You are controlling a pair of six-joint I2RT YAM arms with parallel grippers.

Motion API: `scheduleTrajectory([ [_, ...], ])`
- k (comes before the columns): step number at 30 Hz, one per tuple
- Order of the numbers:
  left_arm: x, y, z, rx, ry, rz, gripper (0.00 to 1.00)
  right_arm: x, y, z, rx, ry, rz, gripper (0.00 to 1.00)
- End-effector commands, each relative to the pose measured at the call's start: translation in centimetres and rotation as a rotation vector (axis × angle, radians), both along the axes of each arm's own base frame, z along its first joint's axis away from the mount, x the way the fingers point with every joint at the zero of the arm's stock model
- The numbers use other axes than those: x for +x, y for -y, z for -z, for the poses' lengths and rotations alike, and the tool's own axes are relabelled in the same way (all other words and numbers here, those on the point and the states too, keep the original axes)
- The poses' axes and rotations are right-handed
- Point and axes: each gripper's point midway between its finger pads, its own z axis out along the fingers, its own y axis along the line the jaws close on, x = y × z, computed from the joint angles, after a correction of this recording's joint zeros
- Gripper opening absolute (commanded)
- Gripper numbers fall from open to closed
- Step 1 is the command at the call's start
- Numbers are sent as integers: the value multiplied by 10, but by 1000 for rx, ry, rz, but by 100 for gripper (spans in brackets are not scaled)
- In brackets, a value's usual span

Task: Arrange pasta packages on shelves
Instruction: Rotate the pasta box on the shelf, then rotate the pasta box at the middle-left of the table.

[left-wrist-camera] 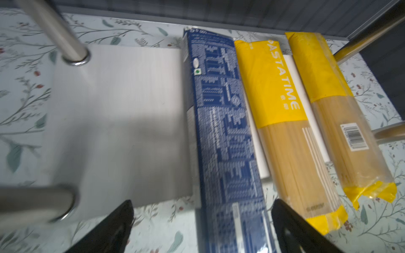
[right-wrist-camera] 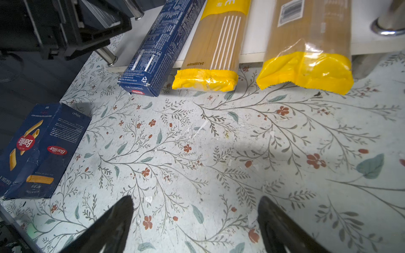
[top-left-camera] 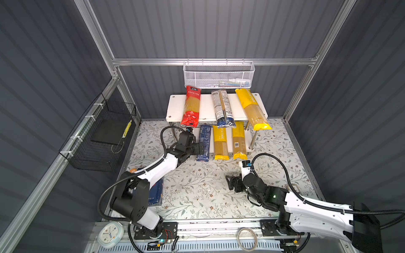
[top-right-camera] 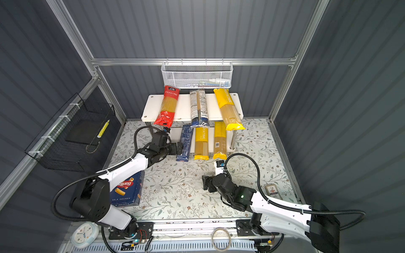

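**A:** Where do we find the packages?

**B:** Six lie on the shelves (top-right-camera: 184, 107). The top board (top-left-camera: 206, 105) carries the red bag (top-left-camera: 191, 107), the clear/dark-blue bag (top-left-camera: 222, 107) and the upper yellow bag (top-left-camera: 252, 107). The lower board (left-wrist-camera: 120, 109) carries the narrow dark-blue box (left-wrist-camera: 221, 122), the PASTATIME bag (left-wrist-camera: 280, 122) and the barcode bag (left-wrist-camera: 341, 122). All six overhang the front edge. The wider Barilla box (top-right-camera: 128, 190) lies on the floral mat (right-wrist-camera: 219, 142), beside the left arm's base.

**A:** And the fingers?

**B:** The left gripper (left-wrist-camera: 202, 210) straddles the narrow box's near end with its jaws spread and a gap on either side, so it grasps nothing. The right gripper (right-wrist-camera: 195, 219) hovers over the mat, fingers apart and empty.

**A:** How do we do this step well?

**B:** We judge that the narrow box is being seated. We would back out straight along its length and level, so neither finger nudges it against the PASTATIME bag just beside it.

**A:** What room remains?

**B:** The bare board between the box and the chrome leg (left-wrist-camera: 57, 32) is open, and we judge it suits the Barilla box. The top board and the red bag's overhanging end limit height there.
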Motion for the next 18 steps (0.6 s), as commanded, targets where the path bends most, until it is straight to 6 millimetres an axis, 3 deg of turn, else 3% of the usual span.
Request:
scheduleTrajectory([
  [1,-37,-37,23,104,-129,-86,99,2,-4,-8,10,32,-34,90],
  [7,-74,-84,32,258,-203,-201,99,-3,-23,-2,19,4,-127,92],
  [13,-97,-138,32,490,-283,-353,99,-3,-35,3,24,-9,-172,92],
  [18,-108,-164,30,436,-301,-453,99,-5,-47,6,32,-32,-220,93],
])
